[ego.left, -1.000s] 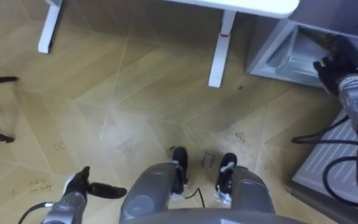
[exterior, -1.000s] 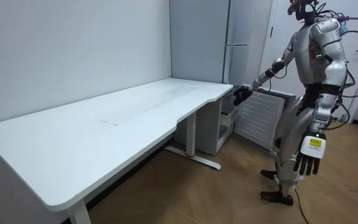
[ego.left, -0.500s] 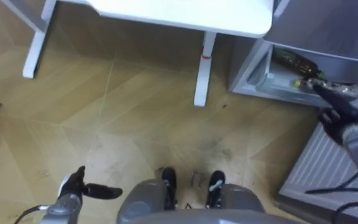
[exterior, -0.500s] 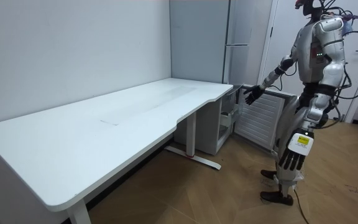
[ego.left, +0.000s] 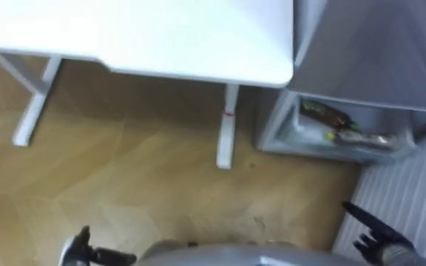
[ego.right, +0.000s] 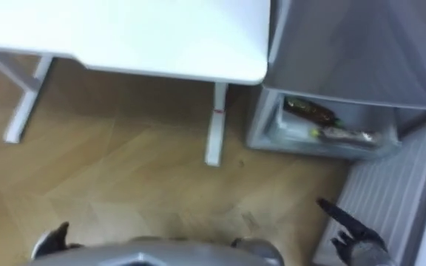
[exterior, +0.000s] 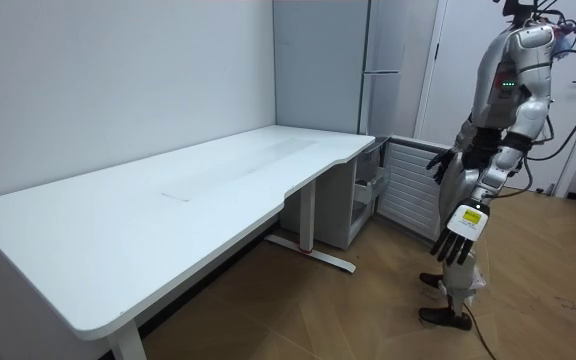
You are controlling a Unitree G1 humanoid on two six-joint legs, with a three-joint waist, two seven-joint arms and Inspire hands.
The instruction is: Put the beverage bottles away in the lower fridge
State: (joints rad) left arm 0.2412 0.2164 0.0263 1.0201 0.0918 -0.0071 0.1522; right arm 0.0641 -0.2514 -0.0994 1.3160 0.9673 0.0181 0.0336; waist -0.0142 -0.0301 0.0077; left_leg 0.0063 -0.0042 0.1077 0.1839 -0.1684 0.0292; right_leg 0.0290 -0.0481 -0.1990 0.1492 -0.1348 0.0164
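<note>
At the bottom left of the left eye view, the left hand [ego.left: 86, 250] hangs idle, its fingers loose and holding nothing. At the lower right, the right hand [ego.left: 372, 230] is empty too, its fingers straight and spread in front of the white ribbed fridge door [ego.left: 409, 185], which stands open. Farther up on the right, two drinks lie on their sides in the grey lower fridge compartment [ego.left: 276, 122]: a dark bottle [ego.left: 322, 114] behind and a pale bottle with a yellow-green cap [ego.left: 362, 137] near the front lip. The likely trouble is that front bottle. If it juts past the lip, swinging the door shut could jam or roll it out. A careless sweep of the spread fingers could also catch the door's ribs. The white table [ego.left: 139, 33], at the top, has its corner close to the fridge and leaves little room.
</note>
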